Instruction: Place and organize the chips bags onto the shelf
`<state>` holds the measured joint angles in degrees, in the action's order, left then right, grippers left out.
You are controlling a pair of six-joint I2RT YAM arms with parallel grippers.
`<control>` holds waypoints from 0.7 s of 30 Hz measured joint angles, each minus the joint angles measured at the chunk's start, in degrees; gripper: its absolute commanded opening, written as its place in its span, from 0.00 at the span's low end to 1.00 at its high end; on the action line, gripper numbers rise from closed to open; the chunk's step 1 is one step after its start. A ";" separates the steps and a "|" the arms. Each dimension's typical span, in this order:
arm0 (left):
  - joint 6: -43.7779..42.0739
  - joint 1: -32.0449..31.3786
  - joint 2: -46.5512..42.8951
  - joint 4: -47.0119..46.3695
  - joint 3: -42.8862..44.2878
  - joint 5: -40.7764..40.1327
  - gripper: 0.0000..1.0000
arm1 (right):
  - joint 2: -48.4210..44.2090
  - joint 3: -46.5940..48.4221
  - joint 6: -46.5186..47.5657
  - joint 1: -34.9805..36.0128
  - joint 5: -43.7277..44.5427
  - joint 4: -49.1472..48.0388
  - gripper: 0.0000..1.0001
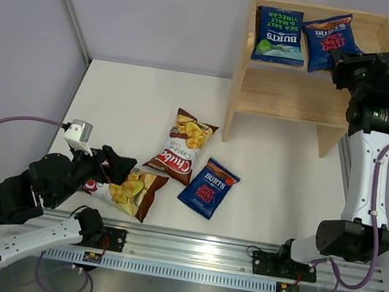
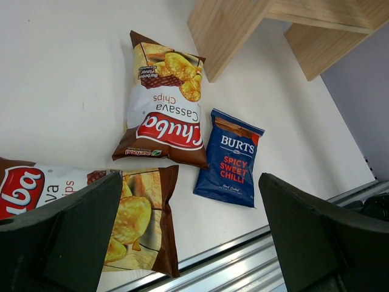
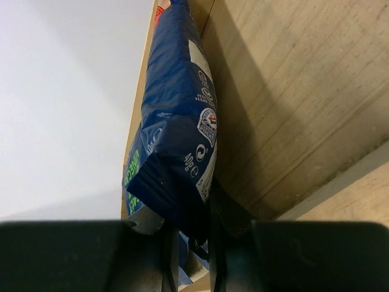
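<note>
- The shelf stands at the far right of the desk, and two small dark blue bags lie side by side on its top board.
- The green-lettered bag is the left one of the pair and lies flat with its printed face up.
- The red-lettered shelf bag lies just to its right, turned slightly askew, and their inner edges touch or nearly touch.
- The right gripper reaches over the top board from the right. It is nearly closed, pinching the near right corner of the red-lettered shelf bag.
- In the right wrist view this gripper clamps the crimped edge of the blue bag, which lies on the wooden board.
- Three bags lie flat on the desk in front of the shelf.
- The middle brown-and-white bag lies near the shelf's left foot.
- The second red-lettered bag lies just right of it and nearer the arms, and the two look to be touching or almost so.
- The left brown-and-white bag lies by the near edge, partly under the left arm.
- The left gripper is spread wide and holds nothing. It is poised over the left brown-and-white bag.
- In the left wrist view its two fingers frame that bag's end and the desk beyond it.
</note>
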<state>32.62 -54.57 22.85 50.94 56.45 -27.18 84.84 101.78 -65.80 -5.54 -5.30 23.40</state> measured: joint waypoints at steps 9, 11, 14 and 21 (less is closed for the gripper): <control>0.02 0.00 0.09 -0.09 -0.72 0.17 0.99 | 2.14 5.14 2.43 2.54 1.53 3.72 0.27; 0.02 0.00 0.09 -0.11 -0.72 0.31 0.99 | 2.67 5.70 2.64 3.41 2.05 4.39 0.28; 0.07 0.00 0.09 -0.07 -0.72 0.39 0.99 | 3.56 7.21 3.23 4.17 2.93 5.57 0.39; 0.17 0.00 -0.81 0.13 -0.72 0.44 0.99 | 6.69 14.71 8.04 4.79 4.90 11.65 0.45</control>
<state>32.80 -54.57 22.04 51.07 55.72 -26.74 91.53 116.49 -57.76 -0.75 -0.40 35.05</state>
